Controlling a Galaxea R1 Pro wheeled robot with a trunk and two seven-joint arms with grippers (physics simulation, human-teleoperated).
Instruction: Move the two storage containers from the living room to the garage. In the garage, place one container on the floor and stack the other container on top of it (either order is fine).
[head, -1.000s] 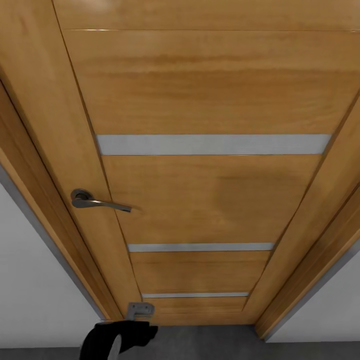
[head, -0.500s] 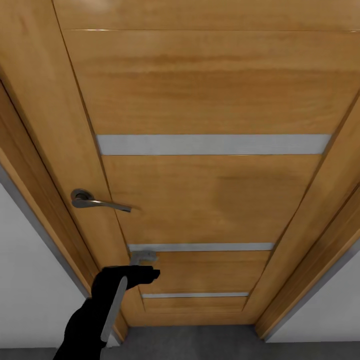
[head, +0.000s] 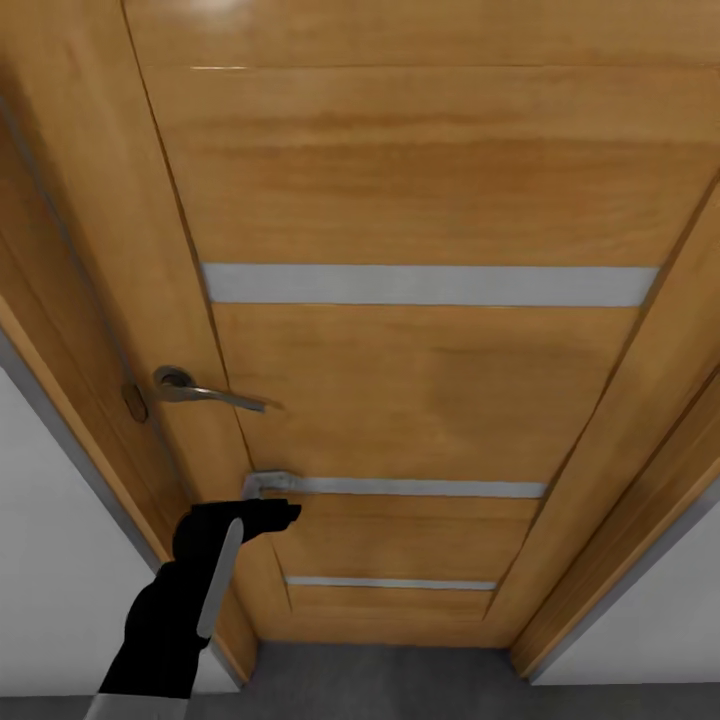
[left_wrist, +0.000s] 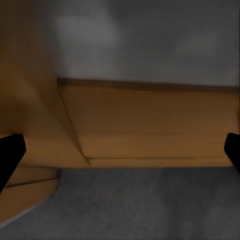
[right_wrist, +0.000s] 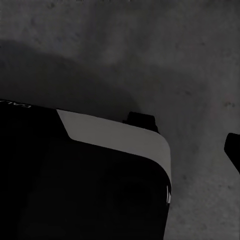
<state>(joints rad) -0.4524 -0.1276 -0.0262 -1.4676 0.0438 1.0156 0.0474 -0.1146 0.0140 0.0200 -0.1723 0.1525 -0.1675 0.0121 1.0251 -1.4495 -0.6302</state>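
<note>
Left gripper (head: 268, 487), fingers apart, sits against wood-panelled door (head: 430, 390) just below lever handle (head: 205, 391); robot should push steadily near that edge; right gripper's fingers indeterminate; containers unseen

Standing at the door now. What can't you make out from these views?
- Left pincer: head view, small and seen end-on against the door, so contact is unclear.
- Room beyond: hidden by the door.
- Left wrist view: blurred; fingertips cut by the edges.
- Right pincer fingertip: cut by the edge, over grey floor.
</note>
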